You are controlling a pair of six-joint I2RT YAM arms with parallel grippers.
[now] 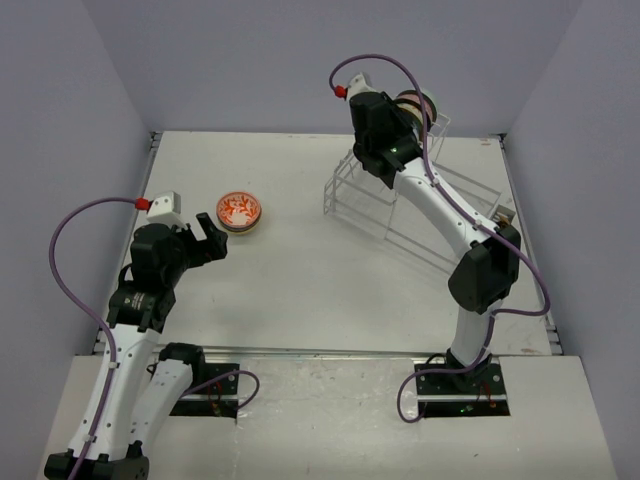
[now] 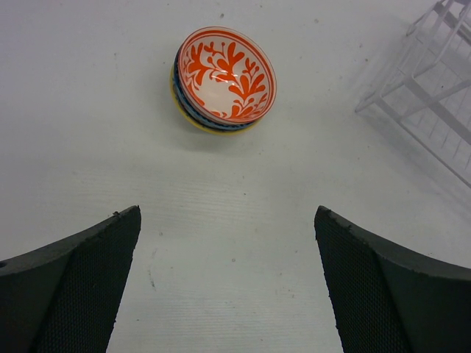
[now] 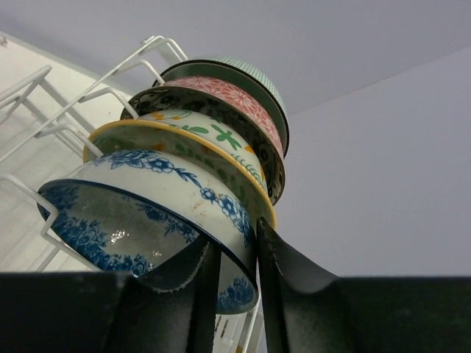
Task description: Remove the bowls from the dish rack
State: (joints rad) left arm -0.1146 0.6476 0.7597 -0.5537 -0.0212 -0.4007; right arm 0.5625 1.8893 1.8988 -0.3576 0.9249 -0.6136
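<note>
Right gripper point(image 3: 237, 283) fingers fill the bottom of the right wrist view. They are set narrow across the rim of the blue-flowered bowl point(image 3: 147, 213), one finger inside the bowl and one outside. This bowl is the nearest of four standing on edge in the dish rack point(image 3: 156, 40). Directly behind it sits the yellow-rimmed bowl point(image 3: 213, 140), apparently touching it.

To do this step well, lift the held bowl up and towards the gripper along its slot until it leaves the wires. Take care that it does not drag its neighbour, and do not twist it before it is free.

Left gripper point(image 2: 228, 294) is spread wide and holds nothing above the counter point(image 2: 88, 147). Ahead of it rests the red-patterned bowl point(image 2: 224, 77), on top of a small stack.

No brand, label or writing is legible on any item.
</note>
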